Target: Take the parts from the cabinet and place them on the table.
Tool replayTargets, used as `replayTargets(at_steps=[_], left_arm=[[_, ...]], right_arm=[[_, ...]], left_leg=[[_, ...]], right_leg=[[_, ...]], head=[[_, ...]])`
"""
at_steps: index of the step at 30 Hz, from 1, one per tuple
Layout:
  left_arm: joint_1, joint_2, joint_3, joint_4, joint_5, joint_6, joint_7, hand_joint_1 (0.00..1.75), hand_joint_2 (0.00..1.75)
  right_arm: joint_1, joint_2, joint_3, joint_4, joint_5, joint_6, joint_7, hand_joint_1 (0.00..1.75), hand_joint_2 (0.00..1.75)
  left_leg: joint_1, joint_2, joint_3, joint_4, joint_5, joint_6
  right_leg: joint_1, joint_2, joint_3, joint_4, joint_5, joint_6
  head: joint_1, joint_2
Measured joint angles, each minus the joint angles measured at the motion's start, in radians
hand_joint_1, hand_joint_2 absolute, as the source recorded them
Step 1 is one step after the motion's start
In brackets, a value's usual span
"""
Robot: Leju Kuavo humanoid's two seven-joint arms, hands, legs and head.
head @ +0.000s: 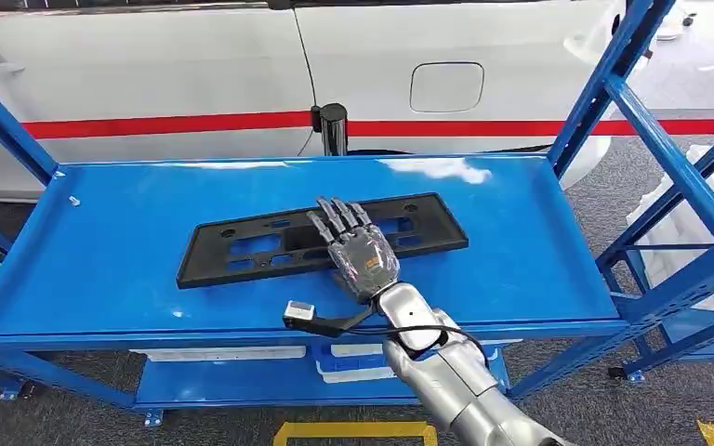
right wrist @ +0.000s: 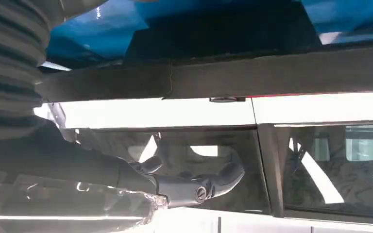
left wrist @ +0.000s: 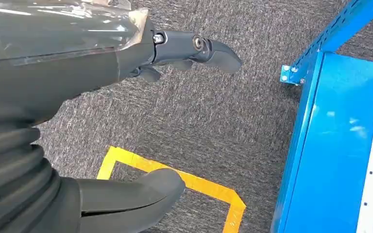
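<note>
R robot hand (head: 361, 253) lies flat w/ fingers extended on black part (head: 242, 249), no grip closed. Part sits mid blue desk (head: 102, 260). L robot hand (left wrist: 141, 73) over carpet, fingers apart, holding nothing.

Silver jointed right arm (head: 456, 381), black looping cable, dark grey many-fingered right hand (head: 358, 246)

- A blue metal shelf rack (head: 74, 269) fills the middle of the head view; its top tray is glossy and catches pale glare near the back edge
- Slanted blue uprights (head: 614, 84) rise at the right; a lower blue shelf (head: 242, 381) sits beneath
- Behind it stands a white car (head: 195, 74) with a red stripe (head: 149, 124) and a fuel flap (head: 446, 86)
- The floor is grey carpet (left wrist: 199, 107); yellow tape (left wrist: 194, 182) marks it in angled lines
</note>
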Motion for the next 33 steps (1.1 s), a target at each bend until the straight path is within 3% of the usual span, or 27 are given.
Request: replayTargets(at_steps=[33], left_arm=[[-0.002, -0.002, 0.000, 0.000, 0.000, -0.001, 0.004, 0.00, 1.75]], right_arm=[[-0.032, 0.008, 0.000, 0.038, -0.029, 0.019, -0.021, 0.00, 1.75]], left_leg=[[0.000, 0.000, 0.000, 0.000, 0.000, 0.000]], right_leg=[[0.000, 0.000, 0.000, 0.000, 0.000, 0.000]], head=[[0.000, 0.000]])
